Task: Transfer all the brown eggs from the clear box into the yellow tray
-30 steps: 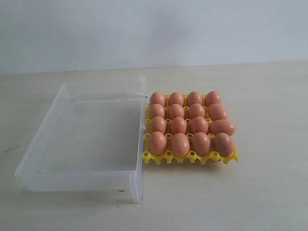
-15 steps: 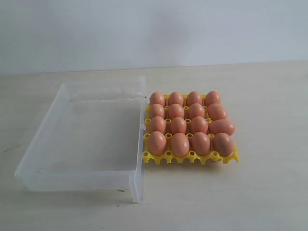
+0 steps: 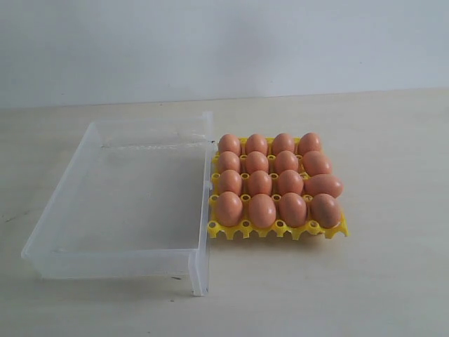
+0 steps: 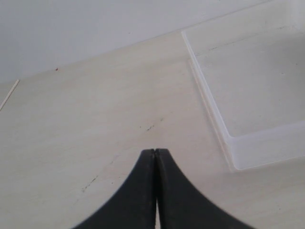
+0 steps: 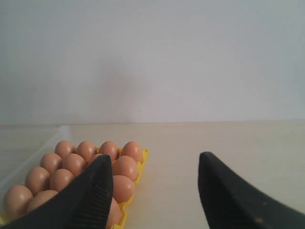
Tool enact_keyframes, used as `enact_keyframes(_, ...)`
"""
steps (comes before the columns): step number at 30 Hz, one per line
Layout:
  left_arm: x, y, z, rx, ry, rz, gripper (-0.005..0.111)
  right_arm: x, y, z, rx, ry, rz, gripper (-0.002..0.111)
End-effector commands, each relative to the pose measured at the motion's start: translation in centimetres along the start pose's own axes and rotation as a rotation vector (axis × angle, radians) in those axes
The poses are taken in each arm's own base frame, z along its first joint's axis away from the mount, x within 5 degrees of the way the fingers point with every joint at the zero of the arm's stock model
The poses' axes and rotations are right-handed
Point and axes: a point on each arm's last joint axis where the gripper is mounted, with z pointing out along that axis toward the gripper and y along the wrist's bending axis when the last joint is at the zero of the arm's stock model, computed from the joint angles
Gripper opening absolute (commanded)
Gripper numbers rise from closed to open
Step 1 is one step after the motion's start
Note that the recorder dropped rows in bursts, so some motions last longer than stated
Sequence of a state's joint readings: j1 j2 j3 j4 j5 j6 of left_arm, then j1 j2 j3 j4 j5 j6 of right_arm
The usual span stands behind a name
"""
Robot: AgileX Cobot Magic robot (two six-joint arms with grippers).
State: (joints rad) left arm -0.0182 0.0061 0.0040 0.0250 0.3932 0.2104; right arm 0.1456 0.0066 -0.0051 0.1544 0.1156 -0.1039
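Eggs (image 3: 277, 181) all seated in yellow tray (image 3: 280, 231); clear box (image 3: 64, 188) empty. Left gripper (image 4: 156, 151) pinched closed, right gripper (image 5: 155, 160) half open, nothing held; both are best withdrawn without brushing eggs.

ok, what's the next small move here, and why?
Probably just back the right gripper away and stop: it is open and holds nothing, the clear box looks empty, and all sixteen brown eggs sit in the yellow tray.
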Motion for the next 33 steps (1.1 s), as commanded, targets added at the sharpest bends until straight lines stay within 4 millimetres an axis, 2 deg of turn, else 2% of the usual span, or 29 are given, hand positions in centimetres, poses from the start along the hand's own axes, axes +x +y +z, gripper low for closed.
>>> enact_keyframes(1, -0.18, 0.03, -0.09, -0.001, -0.015, -0.007, 0.0, 0.13, -0.09, -0.03, 0.011, -0.003, 0.045, 0.052)
enact_keyframes(33, -0.18, 0.03, -0.09, -0.002, -0.015, -0.005, 0.0, 0.17, -0.11, -0.03, 0.013, 0.002, 0.032, 0.052)
